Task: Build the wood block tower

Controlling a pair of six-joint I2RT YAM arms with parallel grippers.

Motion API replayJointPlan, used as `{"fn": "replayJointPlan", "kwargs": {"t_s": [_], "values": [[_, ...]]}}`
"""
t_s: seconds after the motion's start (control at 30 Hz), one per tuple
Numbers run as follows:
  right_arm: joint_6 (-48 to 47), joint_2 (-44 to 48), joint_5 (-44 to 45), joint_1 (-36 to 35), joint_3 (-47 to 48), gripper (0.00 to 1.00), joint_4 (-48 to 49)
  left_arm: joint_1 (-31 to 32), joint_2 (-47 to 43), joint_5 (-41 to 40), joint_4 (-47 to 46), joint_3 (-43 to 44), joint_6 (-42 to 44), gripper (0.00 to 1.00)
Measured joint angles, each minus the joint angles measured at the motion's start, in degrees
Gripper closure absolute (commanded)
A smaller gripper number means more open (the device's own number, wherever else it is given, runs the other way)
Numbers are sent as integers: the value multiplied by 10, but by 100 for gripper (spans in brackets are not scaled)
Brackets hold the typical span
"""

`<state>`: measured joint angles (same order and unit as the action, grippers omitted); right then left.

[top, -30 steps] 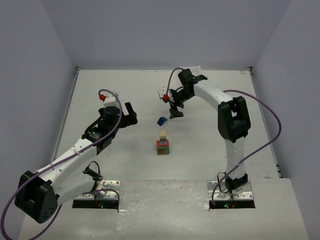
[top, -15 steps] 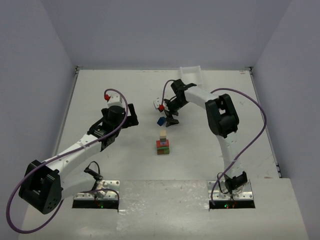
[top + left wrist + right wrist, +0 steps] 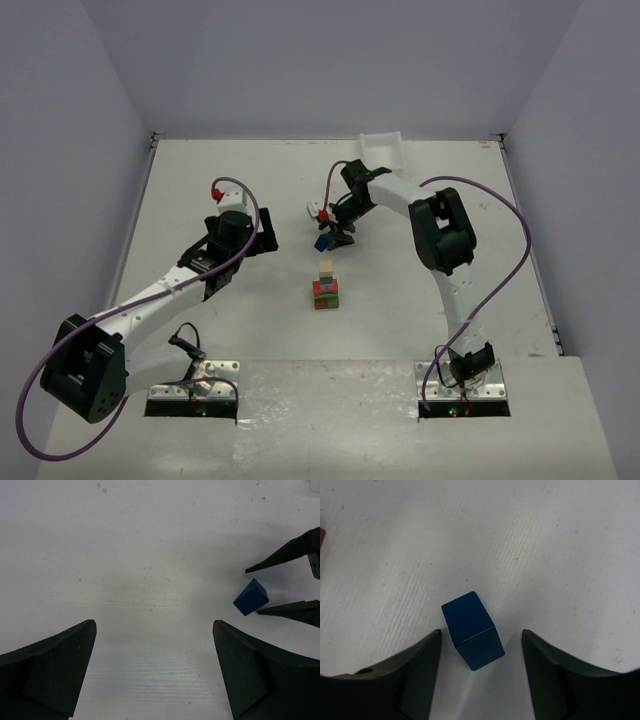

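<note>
The left gripper (image 3: 154,626) hangs over bare table (image 3: 150,540) with its jaws spread wide, the blue block (image 3: 251,597) well off to its right; the tower (image 3: 326,285), a beige piece (image 3: 326,267) topmost, stands just nearer the near edge than that block; the right gripper (image 3: 481,632) is plainly the closer hand, its arm (image 3: 440,225) reaching forward and bent down, fingers (image 3: 415,680) straddling the block with a gap either side, pinching nothing; the block lies flat, skewed to the jaws, so closing may well twist it.
</note>
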<state>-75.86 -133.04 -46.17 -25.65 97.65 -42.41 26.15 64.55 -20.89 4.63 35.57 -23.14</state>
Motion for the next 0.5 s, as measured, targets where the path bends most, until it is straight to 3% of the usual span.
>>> {"fn": "replayJointPlan", "kwargs": {"t_s": [0.2, 0.4, 0.5], "values": [[-2, -2, -7, 0, 0, 61, -1, 0, 13, 0, -1, 0, 2, 0], [0, -2, -14, 0, -1, 83, -5, 0, 14, 1, -2, 0, 2, 0], [9, -2, -20, 0, -1, 86, -5, 0, 14, 1, -1, 0, 1, 0]]}}
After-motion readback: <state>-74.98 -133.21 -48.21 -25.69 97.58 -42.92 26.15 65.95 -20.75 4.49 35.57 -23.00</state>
